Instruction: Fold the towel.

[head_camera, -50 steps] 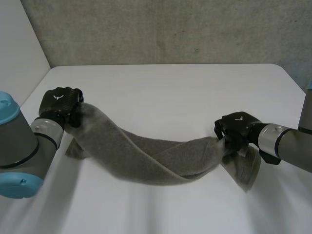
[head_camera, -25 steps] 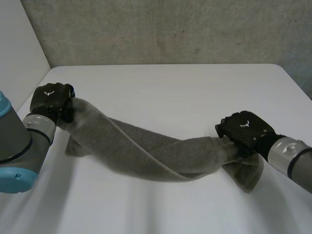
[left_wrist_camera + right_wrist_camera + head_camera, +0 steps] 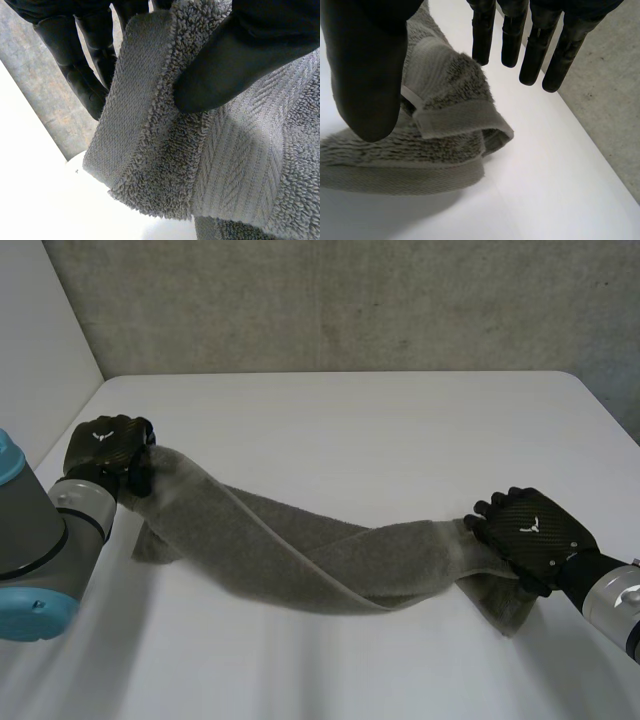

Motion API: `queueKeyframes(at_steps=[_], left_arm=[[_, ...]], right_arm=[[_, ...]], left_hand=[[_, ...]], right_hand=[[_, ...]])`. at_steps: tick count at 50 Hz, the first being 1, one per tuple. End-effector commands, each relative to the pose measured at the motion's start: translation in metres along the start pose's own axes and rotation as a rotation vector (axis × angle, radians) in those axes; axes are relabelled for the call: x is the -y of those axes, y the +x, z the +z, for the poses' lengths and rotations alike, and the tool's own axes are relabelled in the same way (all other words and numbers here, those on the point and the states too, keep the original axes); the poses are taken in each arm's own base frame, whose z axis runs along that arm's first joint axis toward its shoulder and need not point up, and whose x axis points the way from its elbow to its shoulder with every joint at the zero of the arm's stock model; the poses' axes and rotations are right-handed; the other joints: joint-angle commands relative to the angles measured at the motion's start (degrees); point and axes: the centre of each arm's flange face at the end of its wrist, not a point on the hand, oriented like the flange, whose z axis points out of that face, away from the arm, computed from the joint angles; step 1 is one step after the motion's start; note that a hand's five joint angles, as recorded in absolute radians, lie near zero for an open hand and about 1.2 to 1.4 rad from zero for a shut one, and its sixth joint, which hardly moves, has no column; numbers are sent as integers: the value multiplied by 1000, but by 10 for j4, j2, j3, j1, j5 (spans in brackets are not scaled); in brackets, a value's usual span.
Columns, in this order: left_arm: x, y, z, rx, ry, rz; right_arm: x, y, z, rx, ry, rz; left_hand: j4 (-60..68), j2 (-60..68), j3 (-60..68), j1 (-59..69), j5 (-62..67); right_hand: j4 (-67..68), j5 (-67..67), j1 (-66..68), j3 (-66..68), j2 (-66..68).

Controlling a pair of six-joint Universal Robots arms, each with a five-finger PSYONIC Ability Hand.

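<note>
1. From where I stand, the towel (image 3: pixel 320 560) lies strung out across the white counter (image 3: pixel 350 430) as a long grey rope. It has a twist in its middle and one end is at each hand.
2. The left hand (image 3: pixel 108 448) has the far-left end lifted off the counter. In its wrist view the thumb (image 3: pixel 225 75) presses the hem of the towel (image 3: pixel 150 150) against the fingers (image 3: pixel 75 65) behind it, so that end is firmly pinched.
3. The right hand (image 3: pixel 530 532) sits over the other end, which lies bunched on the counter. Its fingers (image 3: pixel 515 35) are straight and spread, and its thumb (image 3: pixel 365 75) is held apart from them. The towel's corner (image 3: pixel 445 115) lies beneath the palm with nothing clamped on it.
4. I'd judge that no fold is made yet. This looks like the stage of getting the cloth stretched and sorted between two grips.
5. To my eye the next move calls for the right hand to come down and pinch that loose corner. Then the twist needs taking out so the cloth can lie flat before either end is carried over the other.
</note>
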Motion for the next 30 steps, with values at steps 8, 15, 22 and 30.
queueKeyframes(at_steps=[8,15,22,30], left_arm=[[-2,0,0,0,-7,-1],[-2,-1,1,1,-6,-1],[-3,-1,1,2,-7,-1],[-3,-1,1,2,-6,-2]], right_arm=[[-19,6,28,5,-4,-4],[-16,3,40,10,39,-41],[-8,-2,45,11,81,-72],[7,-8,50,23,141,-111]], left_hand=[[-70,-64,-84,-12,-156],[-70,-64,-84,-12,-156],[-70,-64,-84,-12,-156],[-70,-64,-84,-12,-156]], right_hand=[[55,74,49,57,42],[97,116,91,99,84],[94,113,88,96,81],[84,103,78,85,71]])
